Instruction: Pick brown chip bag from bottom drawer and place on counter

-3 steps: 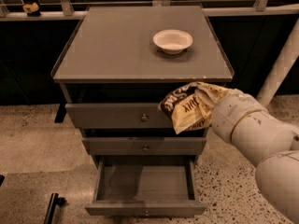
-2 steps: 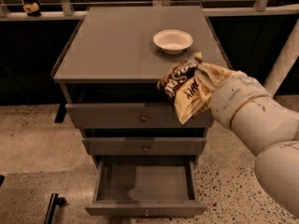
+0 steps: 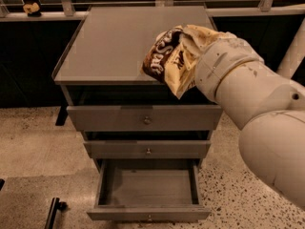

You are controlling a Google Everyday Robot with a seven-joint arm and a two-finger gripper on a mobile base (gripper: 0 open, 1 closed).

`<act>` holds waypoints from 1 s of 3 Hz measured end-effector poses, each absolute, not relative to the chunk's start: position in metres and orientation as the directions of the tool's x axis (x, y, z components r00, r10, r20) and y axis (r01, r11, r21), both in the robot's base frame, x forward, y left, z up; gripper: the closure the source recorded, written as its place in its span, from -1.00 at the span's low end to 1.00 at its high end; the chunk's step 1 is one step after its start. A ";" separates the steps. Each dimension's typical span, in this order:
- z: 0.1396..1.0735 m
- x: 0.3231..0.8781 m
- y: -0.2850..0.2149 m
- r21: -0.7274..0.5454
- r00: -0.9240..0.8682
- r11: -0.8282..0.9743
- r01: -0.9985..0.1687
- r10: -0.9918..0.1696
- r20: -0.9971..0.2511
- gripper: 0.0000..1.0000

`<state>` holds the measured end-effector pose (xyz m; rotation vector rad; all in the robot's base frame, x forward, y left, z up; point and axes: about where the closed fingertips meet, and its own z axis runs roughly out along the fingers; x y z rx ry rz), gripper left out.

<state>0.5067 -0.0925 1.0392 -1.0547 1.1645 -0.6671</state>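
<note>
Carrying is underway: gripper [image 3: 193, 56], clamped on the brown chip bag [image 3: 167, 61], hangs over the counter [image 3: 124, 42] near its front edge, bottom drawer [image 3: 147, 214] open well below it; next likely needs lowering, then release.

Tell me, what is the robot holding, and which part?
The hand, over the front edge of the counter, holds the brown chip bag by its tan-yellow end.

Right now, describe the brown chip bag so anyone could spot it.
Over the front right edge of the grey counter hangs a white arm. Its tool carries the brown chip bag: crinkly, dark brown with white script, tan lower end, unlike anything nearby.
</note>
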 end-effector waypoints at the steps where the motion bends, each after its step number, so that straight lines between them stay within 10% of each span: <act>1: 1.039 0.507 -0.092 -0.915 0.298 0.393 -0.092 -0.866 -0.402 1.00; 3: 1.036 0.575 -0.062 -0.929 0.374 0.366 -0.051 -0.856 -0.357 1.00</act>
